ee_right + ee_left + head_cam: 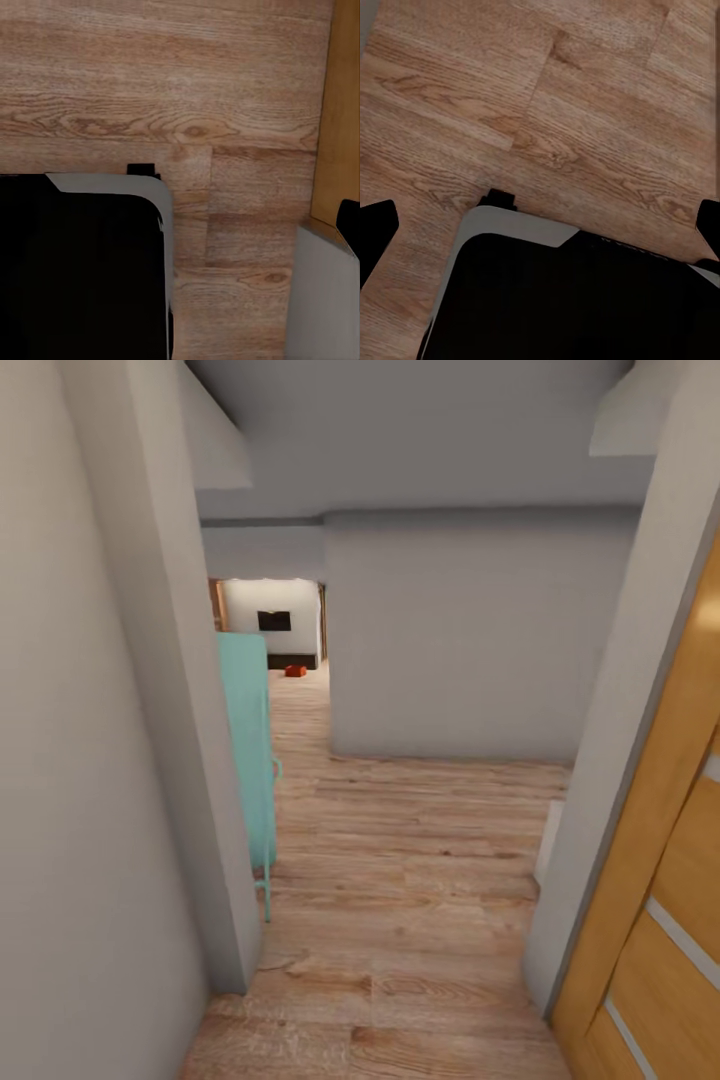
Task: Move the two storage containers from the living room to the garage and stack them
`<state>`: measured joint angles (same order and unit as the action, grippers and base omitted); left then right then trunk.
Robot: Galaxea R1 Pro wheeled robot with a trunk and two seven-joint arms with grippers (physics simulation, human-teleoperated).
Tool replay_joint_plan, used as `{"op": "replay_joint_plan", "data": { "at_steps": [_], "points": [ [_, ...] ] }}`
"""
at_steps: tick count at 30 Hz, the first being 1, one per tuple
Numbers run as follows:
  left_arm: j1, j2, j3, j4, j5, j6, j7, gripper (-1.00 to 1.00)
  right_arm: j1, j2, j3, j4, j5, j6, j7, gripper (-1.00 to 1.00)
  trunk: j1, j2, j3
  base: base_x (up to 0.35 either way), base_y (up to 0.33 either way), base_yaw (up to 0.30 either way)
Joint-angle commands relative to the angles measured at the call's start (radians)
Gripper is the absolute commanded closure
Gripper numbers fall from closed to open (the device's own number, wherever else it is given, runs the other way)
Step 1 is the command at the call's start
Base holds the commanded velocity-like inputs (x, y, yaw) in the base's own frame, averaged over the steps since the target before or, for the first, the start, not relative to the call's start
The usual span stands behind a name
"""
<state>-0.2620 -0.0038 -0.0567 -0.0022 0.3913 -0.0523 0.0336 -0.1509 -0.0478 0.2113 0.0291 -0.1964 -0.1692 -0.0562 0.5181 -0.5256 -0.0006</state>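
Far down the hallway, a small orange-red storage container (295, 671) sits on the pale plank floor of the living room (272, 622), below a black wall TV (274, 621). It is too small to tell whether this is one bin or two. The left gripper (540, 225) hangs open over wood planks, its dark fingertips (376, 231) at the frame's edges, nothing between them. The right gripper (180, 225) also looks open and empty, with one dark fingertip (350, 223) showing. Both hang beside my black, white-rimmed base (570, 300).
A grey wall corner (190, 760) stands close on the left, with a teal piece of furniture (250, 750) behind it. A honey-brown door (660, 880) and a grey jamb (610, 760) stand close on the right. A grey wall (470, 640) faces me; the passage runs past its left end.
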Motion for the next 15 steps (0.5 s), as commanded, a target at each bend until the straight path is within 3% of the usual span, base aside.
{"op": "replay_joint_plan", "data": {
  "at_steps": [1, 15],
  "points": [
    [0.0, 0.0, -0.006, 0.001, 0.006, -0.003, 0.003, -1.0, -0.001, 0.0, 0.008, 0.003, -0.009, -0.006, -0.001, -1.0, 0.001, 0.0, 0.0, 0.326, 0.0, 0.0],
    [0.0, 0.0, -0.006, 0.001, 0.006, -0.003, 0.003, -1.0, -0.001, 0.0, 0.009, 0.003, -0.009, -0.006, -0.001, -1.0, 0.001, 0.0, 0.0, 0.326, 0.0, 0.0]
  ]
}}
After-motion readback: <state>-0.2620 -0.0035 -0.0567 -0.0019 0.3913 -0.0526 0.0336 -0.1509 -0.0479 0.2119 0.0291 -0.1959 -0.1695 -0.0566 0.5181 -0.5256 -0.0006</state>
